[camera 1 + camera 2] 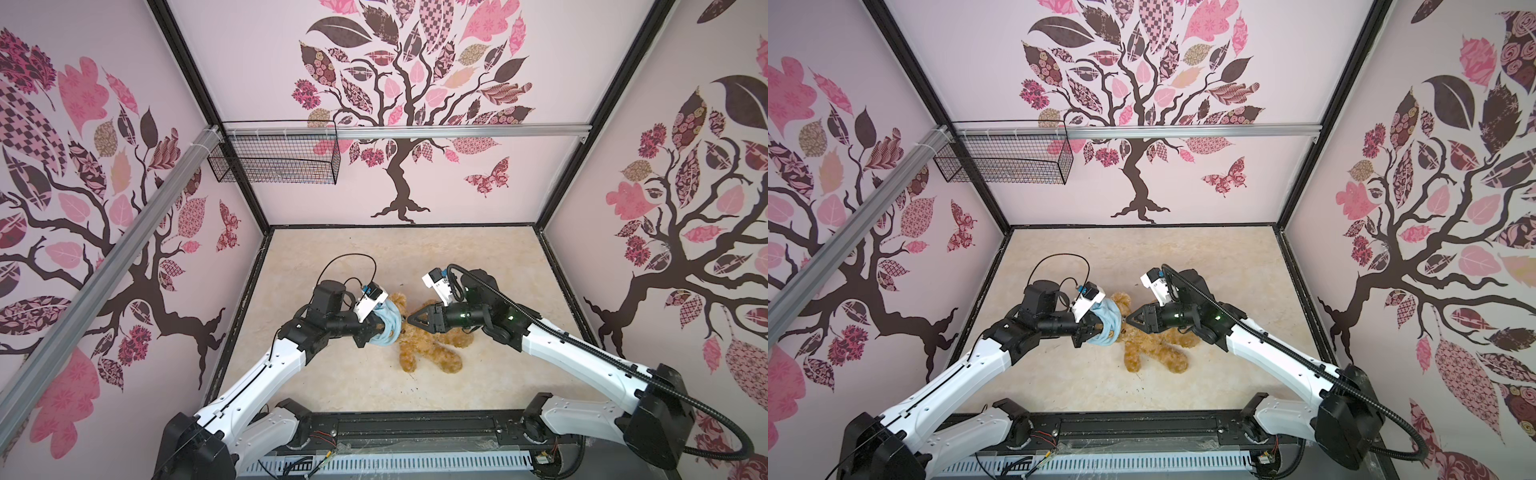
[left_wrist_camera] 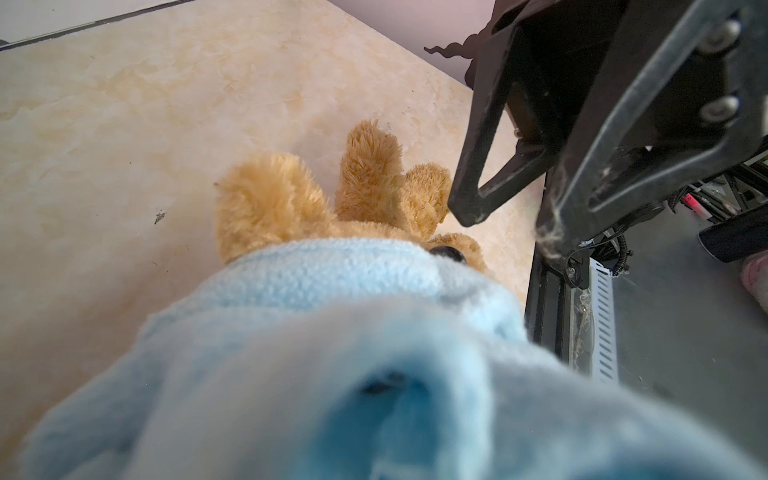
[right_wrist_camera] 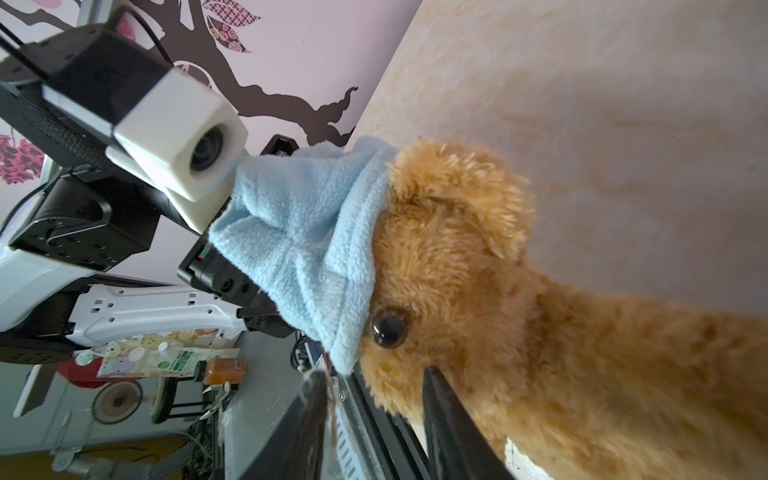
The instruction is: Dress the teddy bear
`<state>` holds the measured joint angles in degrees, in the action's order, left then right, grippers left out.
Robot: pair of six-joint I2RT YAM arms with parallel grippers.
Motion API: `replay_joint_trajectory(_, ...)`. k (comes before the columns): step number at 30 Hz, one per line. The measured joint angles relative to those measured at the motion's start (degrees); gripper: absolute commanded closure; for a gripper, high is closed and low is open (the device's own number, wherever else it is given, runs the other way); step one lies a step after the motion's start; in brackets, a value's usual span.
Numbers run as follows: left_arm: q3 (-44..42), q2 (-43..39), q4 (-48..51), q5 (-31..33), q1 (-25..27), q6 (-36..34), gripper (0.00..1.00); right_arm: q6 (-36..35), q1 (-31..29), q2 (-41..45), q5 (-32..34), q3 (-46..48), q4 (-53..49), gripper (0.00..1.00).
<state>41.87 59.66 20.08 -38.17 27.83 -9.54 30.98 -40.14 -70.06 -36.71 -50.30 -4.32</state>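
The golden-brown teddy bear [image 1: 419, 347] [image 1: 1152, 351] lies on its back on the beige table [image 1: 457, 257], head toward the left arm. A light-blue fleece shirt [image 1: 388, 326] [image 3: 299, 232] is pulled over the top of its head, down to one dark eye [image 3: 388, 326]. One ear [image 3: 469, 195] stays uncovered. My left gripper [image 1: 380, 330] is shut on the shirt, and bunched fabric [image 2: 332, 282] hides its fingers. My right gripper [image 1: 411, 320] [image 3: 374, 372] hovers at the bear's muzzle, jaws apart and gripping nothing. The left wrist view shows the right gripper's two fingertips [image 2: 469, 216] beside the bear.
A black wire basket [image 1: 274, 160] hangs from the metal rail on the back wall, at the left. Patterned walls close in the table on three sides. A black frame rail [image 1: 415, 424] runs along the front edge between the arm bases.
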Motion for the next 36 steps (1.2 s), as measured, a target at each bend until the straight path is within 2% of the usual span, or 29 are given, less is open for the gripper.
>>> replay_joint_trajectory(21,-0.42,0.02,-0.24,0.48,1.11,-2.47,1.0,0.98,0.09,-8.85,-5.22,-4.83,4.76,0.72)
replay_joint_trajectory(30,-0.42,0.02,0.17,1.77,1.81,-2.99,1.0,5.6,0.11,-9.51,-6.34,-3.26,11.19,1.0)
replay_joint_trajectory(36,-0.42,-0.02,0.57,2.69,2.47,-3.52,1.0,11.39,1.97,-9.14,-4.35,0.2,16.26,1.0)
